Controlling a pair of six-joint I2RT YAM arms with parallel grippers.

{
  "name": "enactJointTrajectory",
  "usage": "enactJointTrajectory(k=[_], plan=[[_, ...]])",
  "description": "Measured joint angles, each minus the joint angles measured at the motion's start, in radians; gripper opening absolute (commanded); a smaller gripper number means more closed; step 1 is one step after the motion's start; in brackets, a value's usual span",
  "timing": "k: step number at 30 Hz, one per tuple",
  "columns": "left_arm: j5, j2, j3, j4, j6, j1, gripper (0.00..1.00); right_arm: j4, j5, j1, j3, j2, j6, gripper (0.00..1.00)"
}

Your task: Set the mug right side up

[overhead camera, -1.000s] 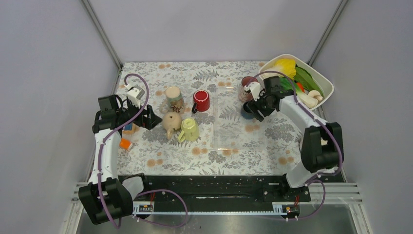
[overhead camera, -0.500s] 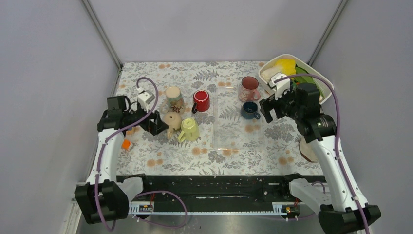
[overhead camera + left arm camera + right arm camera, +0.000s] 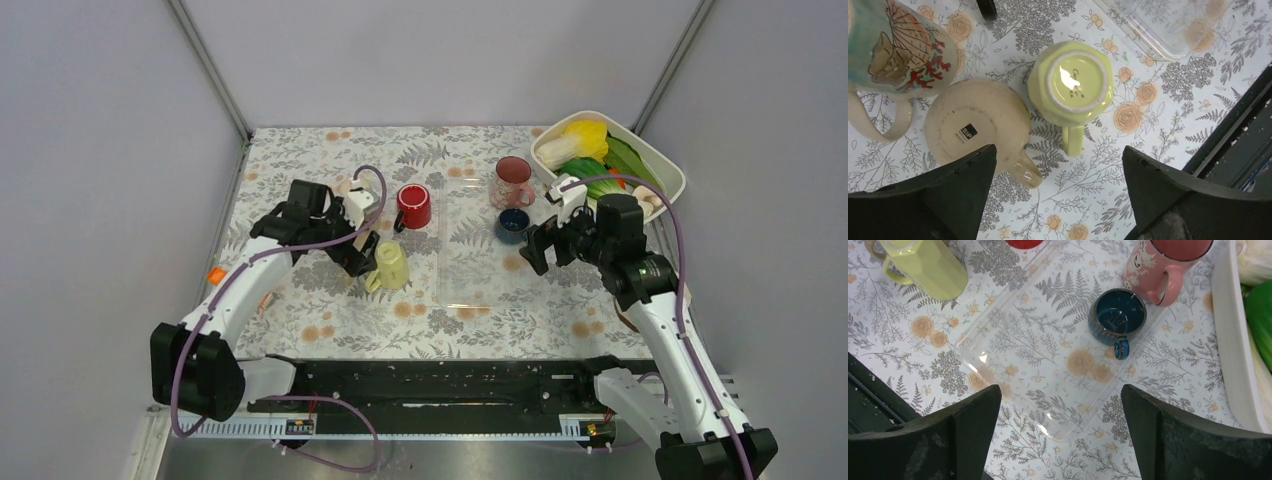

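Note:
A yellow-green mug stands upside down, base up, with its handle toward my left gripper; it also shows in the top view. A beige mug stands upside down right beside it, on its left. My left gripper hovers open and empty above and just near of both mugs, touching neither. In the top view the left gripper covers the beige mug. My right gripper is open and empty over the clear tray.
A coral-patterned mug stands behind the beige one. A red mug, a pink mug and a small upright blue cup are further back. A white bin of vegetables is at the back right. An orange block lies at the left.
My left arm has swung right from the table's left side to above the upside-down mugs. My right arm has drawn back from the pink and blue cups toward the clear tray.

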Motion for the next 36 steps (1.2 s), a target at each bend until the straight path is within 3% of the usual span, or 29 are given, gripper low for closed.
enactJointTrajectory(k=[13,21,29,36], plan=[[-0.128,0.133,0.063,0.014,-0.054,-0.116,0.93,0.068,-0.010,0.000,-0.075,0.003,-0.001,0.99],[-0.149,0.142,0.006,0.043,-0.070,-0.123,0.63,0.084,-0.017,0.000,-0.083,0.003,-0.001,0.99],[-0.153,0.208,-0.009,0.062,-0.076,-0.136,0.52,0.086,-0.018,0.000,-0.098,0.003,-0.002,0.99],[-0.162,0.241,-0.011,0.096,-0.091,-0.142,0.31,0.087,-0.019,0.000,-0.099,0.003,-0.002,0.99]])
